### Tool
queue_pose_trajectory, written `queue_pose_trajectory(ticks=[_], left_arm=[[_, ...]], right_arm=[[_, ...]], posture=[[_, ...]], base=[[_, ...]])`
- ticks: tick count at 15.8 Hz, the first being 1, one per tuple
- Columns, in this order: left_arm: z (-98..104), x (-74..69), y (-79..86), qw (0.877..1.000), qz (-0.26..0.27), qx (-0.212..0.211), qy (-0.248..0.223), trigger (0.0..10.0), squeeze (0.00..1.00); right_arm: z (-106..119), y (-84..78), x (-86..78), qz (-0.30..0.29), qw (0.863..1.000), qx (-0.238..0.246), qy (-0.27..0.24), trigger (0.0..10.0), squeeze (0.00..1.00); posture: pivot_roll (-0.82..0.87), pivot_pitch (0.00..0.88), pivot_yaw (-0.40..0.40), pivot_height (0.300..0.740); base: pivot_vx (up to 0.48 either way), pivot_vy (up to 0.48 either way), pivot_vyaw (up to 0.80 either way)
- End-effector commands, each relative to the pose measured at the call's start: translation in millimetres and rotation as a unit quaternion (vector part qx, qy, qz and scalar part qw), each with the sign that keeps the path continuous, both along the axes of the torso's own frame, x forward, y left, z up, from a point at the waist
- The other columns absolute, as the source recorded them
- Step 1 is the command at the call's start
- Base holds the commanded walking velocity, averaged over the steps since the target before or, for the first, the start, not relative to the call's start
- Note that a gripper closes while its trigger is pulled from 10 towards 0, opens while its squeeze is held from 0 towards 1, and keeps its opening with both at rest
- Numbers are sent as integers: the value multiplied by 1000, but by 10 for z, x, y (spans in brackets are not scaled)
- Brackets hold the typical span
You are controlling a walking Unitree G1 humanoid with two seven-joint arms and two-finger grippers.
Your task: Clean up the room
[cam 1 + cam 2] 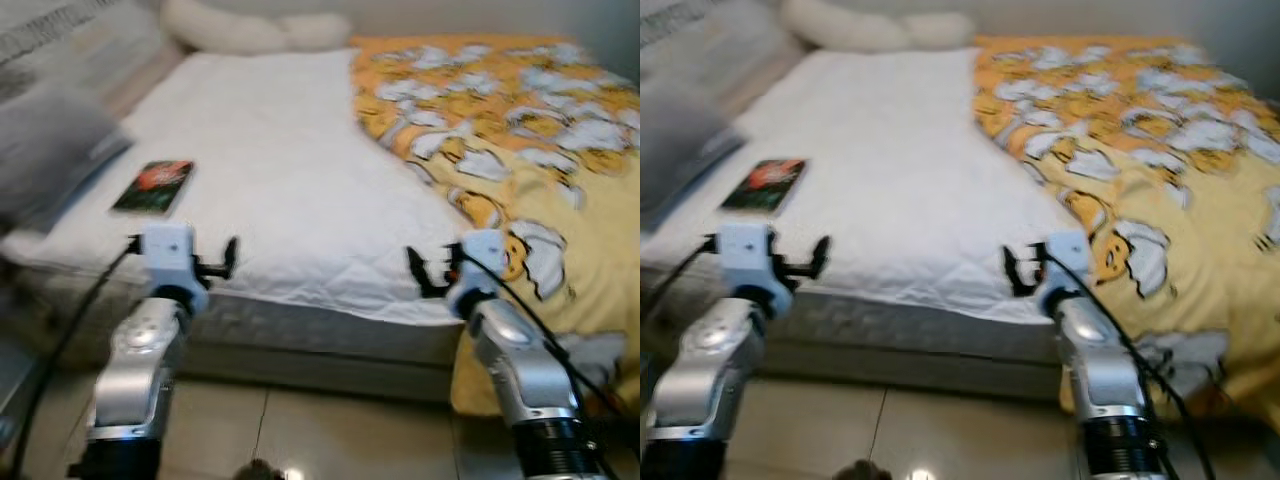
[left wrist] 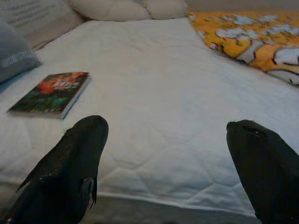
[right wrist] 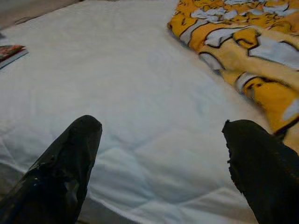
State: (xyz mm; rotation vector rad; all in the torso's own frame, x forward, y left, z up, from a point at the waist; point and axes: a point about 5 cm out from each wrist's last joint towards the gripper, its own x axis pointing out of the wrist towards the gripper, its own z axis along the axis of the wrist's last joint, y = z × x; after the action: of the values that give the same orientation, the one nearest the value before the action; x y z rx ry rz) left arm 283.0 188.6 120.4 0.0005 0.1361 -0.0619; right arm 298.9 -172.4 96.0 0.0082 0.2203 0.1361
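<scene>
A bed with a white quilted sheet point(image 1: 280, 170) lies before me. A dark book with a red and green cover point(image 1: 153, 186) point(image 2: 50, 92) rests flat near the bed's left side. A yellow and orange patterned blanket point(image 1: 520, 130) point(image 3: 243, 51) is spread over the bed's right half and hangs off the foot edge. My left gripper point(image 1: 215, 262) point(image 2: 163, 154) is open, held at the bed's near edge, below and right of the book. Further right along the same edge my right gripper point(image 1: 428, 268) point(image 3: 161, 154) is also open, just left of the blanket, holding nothing.
White pillows point(image 1: 250, 28) lie at the head of the bed. A grey pillow point(image 1: 45, 150) sits at the left edge. Beige tiled floor point(image 1: 300, 430) runs below the mattress side. Black cables trail from both wrists.
</scene>
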Motion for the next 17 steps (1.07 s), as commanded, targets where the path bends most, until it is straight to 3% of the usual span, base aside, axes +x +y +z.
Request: queue_pose_trajectory(ticks=[1,2,4,6,9,14,17], left_arm=[[45,37,56,1000,18,-5,-4,10000,1000],[67,48,45,1000,10,0,-13,10000,976],[82,60,30,1000,5,0,-23,10000,886],[98,49,6,999,-3,-18,-33,10000,886],[58,7,-85,999,-21,-23,-37,10000,890],[51,53,-140,998,-34,-30,-46,10000,890],[97,106,-143,997,-35,-28,-55,10000,890]], right_arm=[[52,17,49,-9,1000,3,-4,10000,1000],[48,12,58,-3,1000,-9,0,10000,0],[51,21,72,6,1000,-19,1,10000,0],[62,33,81,-2,1000,0,3,10000,0],[5,-8,28,1,1000,-8,10,10000,0],[62,-77,104,-9,1000,-9,-4,10000,0],[144,-54,169,1,1000,-7,-16,10000,0]], posture=[[-48,0,52,740],[-47,0,51,740],[-54,0,55,740],[-48,0,50,740],[-52,0,26,740],[-55,0,20,740],[-40,0,24,740]], base=[[0,0,0],[0,0,0],[0,0,0],[0,0,0],[286,0,-692],[314,0,-774],[320,0,0]])
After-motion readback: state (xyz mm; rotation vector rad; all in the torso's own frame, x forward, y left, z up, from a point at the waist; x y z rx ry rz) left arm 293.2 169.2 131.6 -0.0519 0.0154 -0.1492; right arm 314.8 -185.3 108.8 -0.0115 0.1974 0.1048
